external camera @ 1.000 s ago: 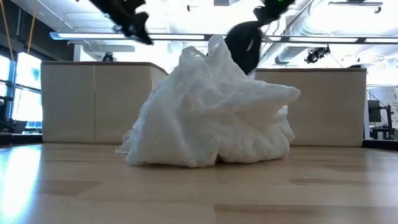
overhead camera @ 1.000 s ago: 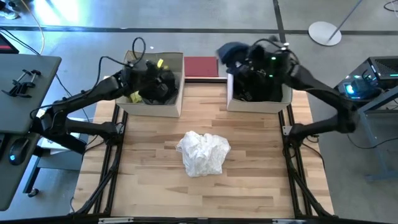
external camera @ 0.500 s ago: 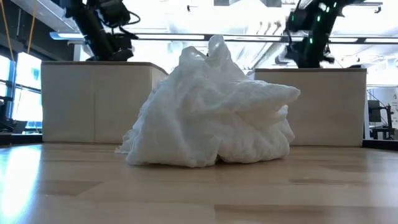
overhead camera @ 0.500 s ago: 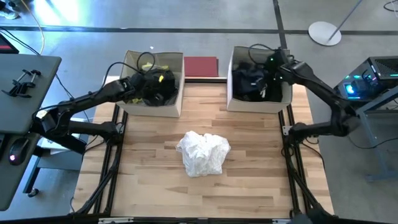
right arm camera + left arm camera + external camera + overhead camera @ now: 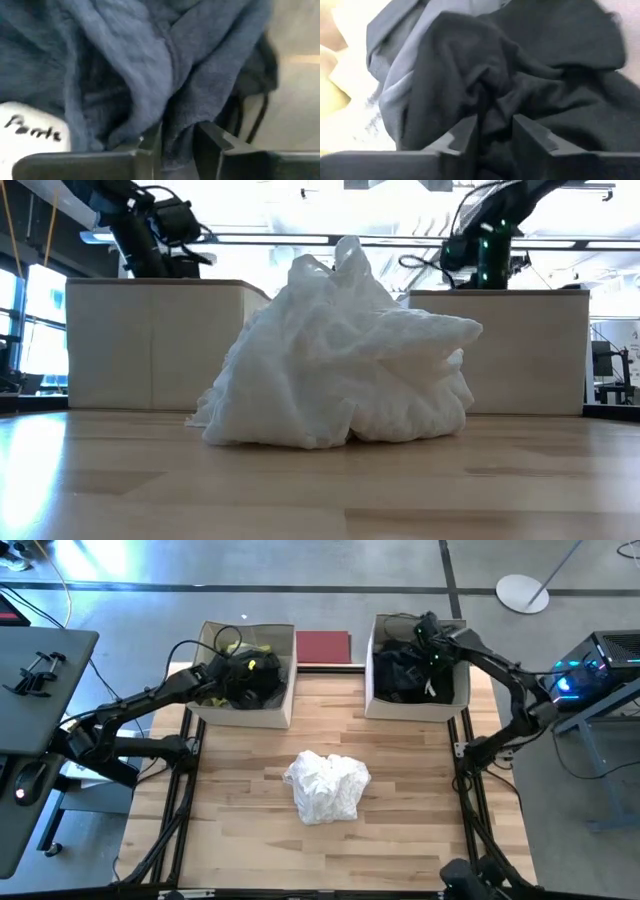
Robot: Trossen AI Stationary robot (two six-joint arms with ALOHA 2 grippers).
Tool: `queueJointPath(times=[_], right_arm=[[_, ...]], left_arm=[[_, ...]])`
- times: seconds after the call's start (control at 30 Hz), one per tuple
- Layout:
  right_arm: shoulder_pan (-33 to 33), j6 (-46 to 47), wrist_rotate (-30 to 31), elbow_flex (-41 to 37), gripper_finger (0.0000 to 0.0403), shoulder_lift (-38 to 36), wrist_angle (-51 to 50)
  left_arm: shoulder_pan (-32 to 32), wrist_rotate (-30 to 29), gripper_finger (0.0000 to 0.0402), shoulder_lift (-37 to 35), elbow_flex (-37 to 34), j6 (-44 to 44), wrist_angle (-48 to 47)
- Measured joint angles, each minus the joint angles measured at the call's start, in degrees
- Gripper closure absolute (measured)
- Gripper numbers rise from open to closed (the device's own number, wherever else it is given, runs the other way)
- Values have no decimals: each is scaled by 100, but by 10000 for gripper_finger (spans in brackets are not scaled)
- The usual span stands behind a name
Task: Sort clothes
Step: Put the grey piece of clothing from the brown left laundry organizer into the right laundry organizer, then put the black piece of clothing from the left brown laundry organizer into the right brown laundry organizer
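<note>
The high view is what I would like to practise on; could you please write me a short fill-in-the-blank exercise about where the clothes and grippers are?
1. The garment lying crumpled on the bare table between the arms is ____ in colour.
2. The neon yellow garment lies in the ____ box.
3. The right gripper is over the ____ box, among dark clothes.
4. Between the two boxes lies a flat dark ____ board.

Missing words: white; left; right; red
</note>
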Motion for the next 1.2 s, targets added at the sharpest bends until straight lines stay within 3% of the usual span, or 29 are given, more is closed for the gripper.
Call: queueJointPath(times=[0.17,0.3,0.43,0.57,0.7,0.8,0.9,1.2], right_arm=[[132,-433,-166,822,310,-256,-90],[357,-913,-1086,1388,309,-471,121],[661,-1362,-2338,1449,309,-696,930],[938,-1657,-3665,1223,308,-670,1791],[1372,-1876,-4551,677,308,-449,3294],[1739,-1869,-4722,278,308,-149,4770],[2044,-1723,-4724,130,294,187,5788],[2663,-1487,-4868,208,166,839,6930]], left_arm=[[175,188,387,-7,-123,103,140],[168,195,397,-154,297,254,370],[6,222,400,-402,794,720,1124],[-97,922,401,-540,920,1312,2433],[-220,2008,401,-352,890,1234,3775],[-437,2616,401,-45,890,1150,4465],[-656,2759,401,286,886,1099,4814],[-994,2764,401,1082,884,1251,5494]])
